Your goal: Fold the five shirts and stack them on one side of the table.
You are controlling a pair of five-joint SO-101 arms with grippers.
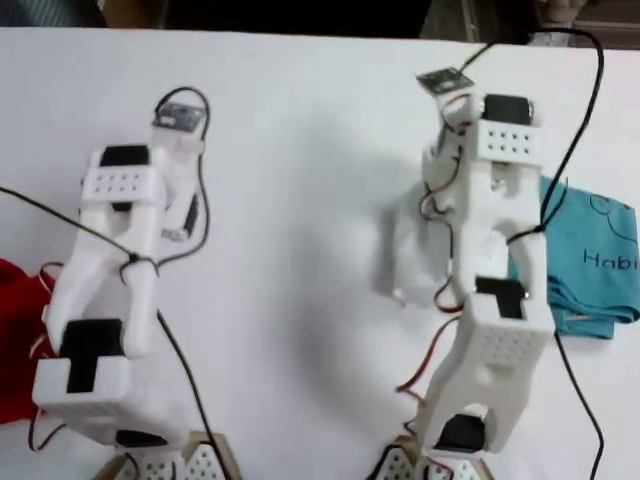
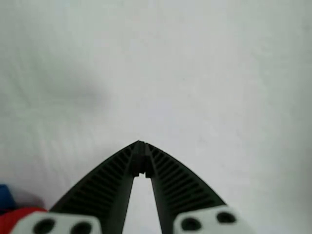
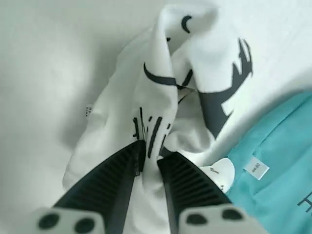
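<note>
As wrist view shows, right tool [image 3: 152, 155] pinches shirt [image 3: 209, 46].

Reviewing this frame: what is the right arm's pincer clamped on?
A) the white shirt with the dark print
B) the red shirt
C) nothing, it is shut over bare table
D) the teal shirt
A: in the right wrist view the right pincer is closed on a fold of the white shirt, while the teal shirt lies beside it, outside the pincer.
</note>
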